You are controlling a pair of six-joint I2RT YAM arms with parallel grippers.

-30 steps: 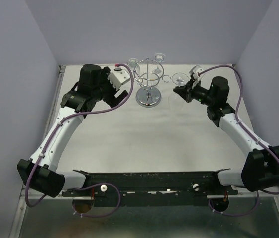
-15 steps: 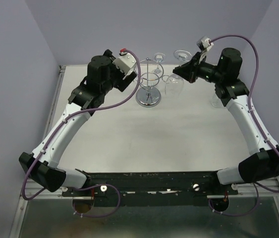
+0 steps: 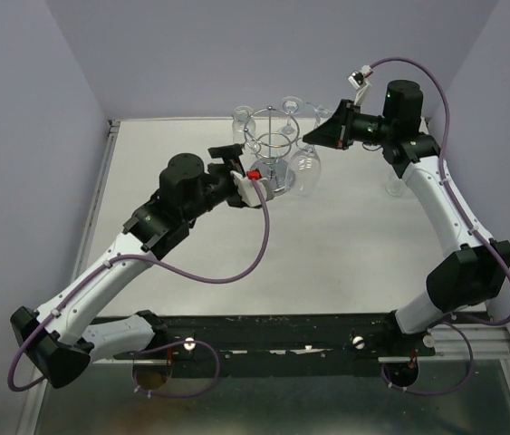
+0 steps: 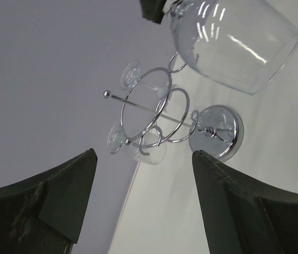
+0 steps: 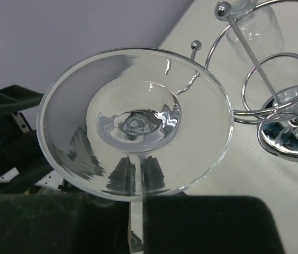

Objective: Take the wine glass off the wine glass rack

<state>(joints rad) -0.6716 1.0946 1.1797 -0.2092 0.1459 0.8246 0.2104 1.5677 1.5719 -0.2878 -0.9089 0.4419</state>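
Note:
The chrome wine glass rack (image 3: 273, 145) stands at the back middle on its round mirrored base (image 3: 271, 178). My right gripper (image 3: 318, 138) is shut on the stem of a wine glass (image 3: 305, 172), which hangs bowl down close beside the rack's right side. In the right wrist view the glass's foot (image 5: 138, 116) faces the camera, the stem runs between my fingers (image 5: 207, 222), and the rack (image 5: 276, 79) is at right. My left gripper (image 3: 247, 172) is open and empty, in front left of the rack. Its view shows the rack (image 4: 154, 114) and the held bowl (image 4: 233, 37).
Two more glasses hang on the rack's far hooks (image 3: 244, 118) (image 3: 291, 106); both show in the left wrist view (image 4: 151, 151). Another glass (image 3: 392, 186) stands on the table at right, under my right arm. Walls close the back and sides.
My right gripper has moved left with the glass toward the rack. My left arm has moved up and to the right, toward the rack.

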